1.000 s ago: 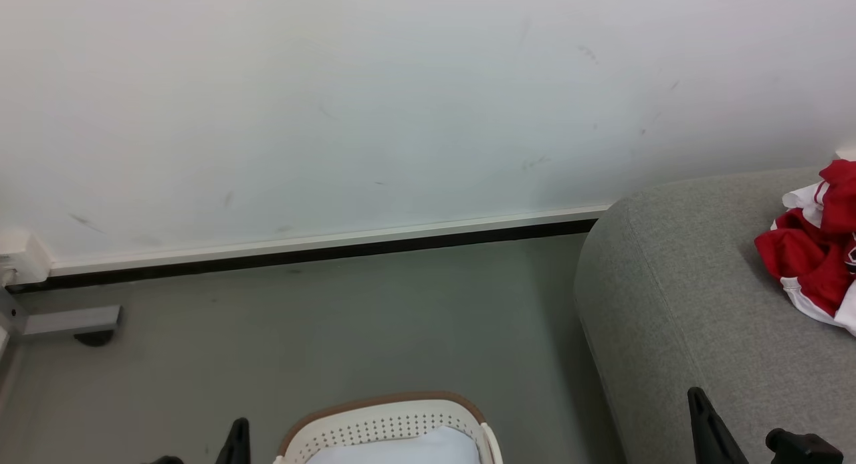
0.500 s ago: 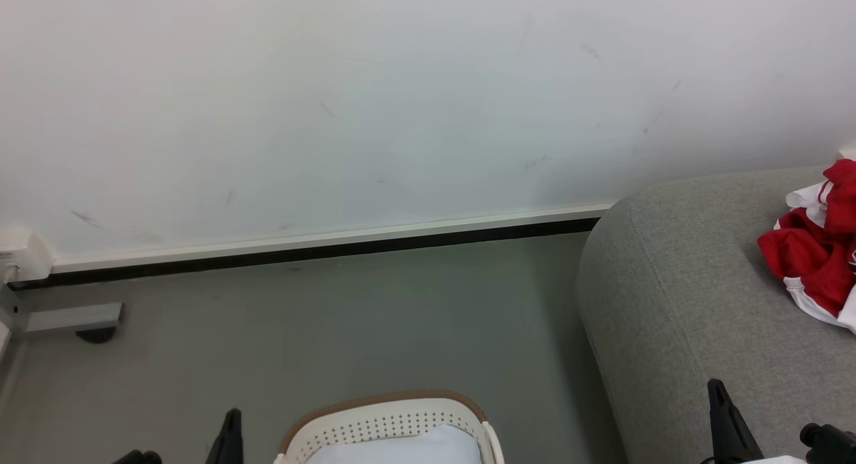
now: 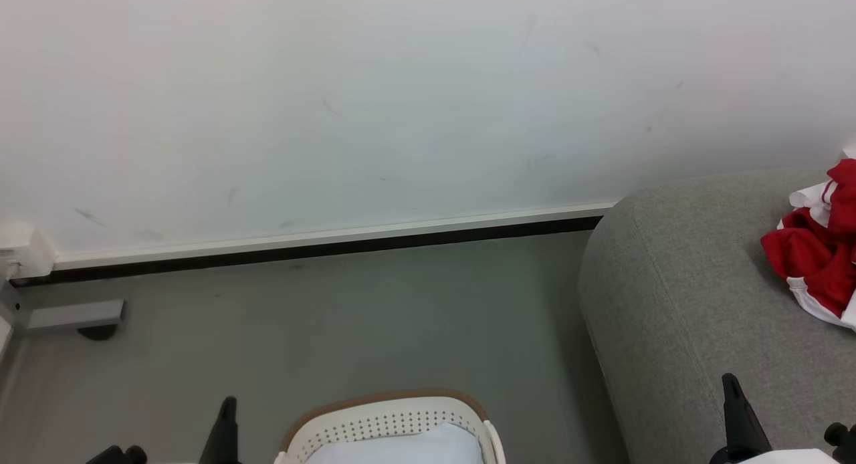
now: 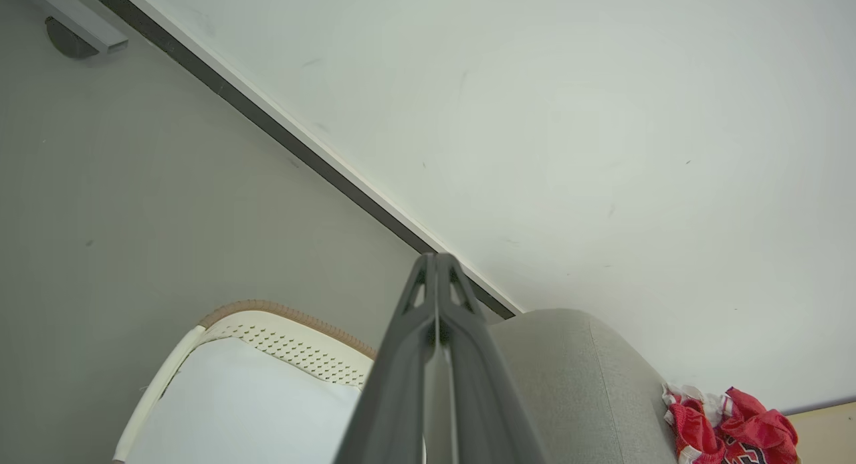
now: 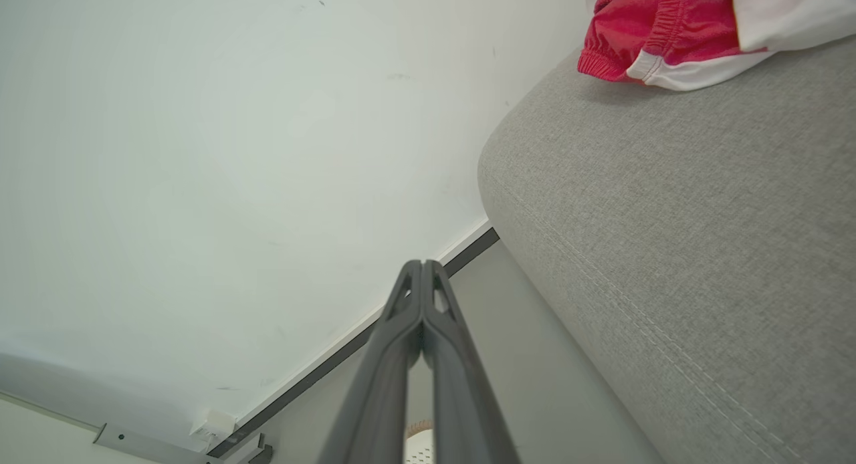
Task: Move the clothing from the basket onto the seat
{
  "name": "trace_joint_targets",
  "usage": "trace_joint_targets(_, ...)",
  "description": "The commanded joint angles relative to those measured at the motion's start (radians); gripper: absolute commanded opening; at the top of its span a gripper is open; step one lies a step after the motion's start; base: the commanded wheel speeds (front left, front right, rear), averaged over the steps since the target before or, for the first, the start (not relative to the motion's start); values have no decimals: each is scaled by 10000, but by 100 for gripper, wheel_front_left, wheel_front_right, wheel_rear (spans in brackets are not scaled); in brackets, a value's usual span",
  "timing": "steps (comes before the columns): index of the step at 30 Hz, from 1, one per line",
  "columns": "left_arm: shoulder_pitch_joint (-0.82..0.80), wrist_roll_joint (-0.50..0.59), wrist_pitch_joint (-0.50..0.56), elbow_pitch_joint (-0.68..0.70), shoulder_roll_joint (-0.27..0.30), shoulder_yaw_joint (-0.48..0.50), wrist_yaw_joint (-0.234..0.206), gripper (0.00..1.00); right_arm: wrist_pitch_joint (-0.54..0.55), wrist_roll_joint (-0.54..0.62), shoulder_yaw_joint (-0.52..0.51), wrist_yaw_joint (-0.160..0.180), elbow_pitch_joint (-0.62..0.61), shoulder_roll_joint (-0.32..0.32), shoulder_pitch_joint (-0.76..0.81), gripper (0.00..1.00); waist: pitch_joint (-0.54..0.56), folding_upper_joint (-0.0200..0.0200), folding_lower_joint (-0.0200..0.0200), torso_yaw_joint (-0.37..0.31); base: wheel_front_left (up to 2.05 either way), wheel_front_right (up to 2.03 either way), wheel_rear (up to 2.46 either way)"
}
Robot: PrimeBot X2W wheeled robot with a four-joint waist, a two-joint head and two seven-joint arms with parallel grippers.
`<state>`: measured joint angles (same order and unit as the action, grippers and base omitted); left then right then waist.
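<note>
The cream basket (image 3: 382, 420) with its brown rim sits on the floor at the bottom centre; its inside shows a pale, smooth surface. Red and white clothing (image 3: 810, 263) lies bunched on the grey seat (image 3: 675, 303) at the right. My left gripper (image 3: 228, 402) is just left of the basket, and its fingers (image 4: 436, 267) are pressed together, holding nothing. My right gripper (image 3: 729, 381) hovers over the seat's front part, well short of the clothing (image 5: 659, 33). Its fingers (image 5: 422, 271) are also shut and hold nothing.
A white wall with a dark baseboard (image 3: 321, 249) runs behind the grey floor (image 3: 348, 323). A grey metal foot (image 3: 73, 315) and a white box (image 3: 17, 250) sit at the far left by the wall.
My right gripper has drifted to the right along the seat's front. My left gripper has shifted slightly left. Basket and clothing have stayed where they were.
</note>
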<state>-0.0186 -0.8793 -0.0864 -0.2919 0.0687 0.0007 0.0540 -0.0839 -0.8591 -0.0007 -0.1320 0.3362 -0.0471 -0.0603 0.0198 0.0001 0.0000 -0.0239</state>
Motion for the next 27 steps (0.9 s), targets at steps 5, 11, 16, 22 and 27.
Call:
trace_joint_targets(5,-298,-773,207,157,-1,165,122,0,195,-761,-138,9,-224,-33,-305,0,-13,-1,0,14,0,0,0)
trace_joint_targets(11,-364,-1453,401,194,-20,268,187,0,380,-1458,-248,10,-306,-35,-331,0,-30,-1,0,32,0,0,0)
trace_joint_targets(16,-427,-1999,545,228,-36,355,256,0,528,-2022,-326,11,-370,-36,-336,0,-44,-1,0,46,0,0,0)
trace_joint_targets(22,-488,-2617,716,260,-53,449,310,0,698,-2651,-424,12,-436,-38,-364,0,-60,-1,0,63,0,0,0)
trace_joint_targets(27,-533,-3112,857,286,-65,519,368,0,834,-3170,-504,12,-486,-39,-384,0,-74,-1,0,77,0,0,0)
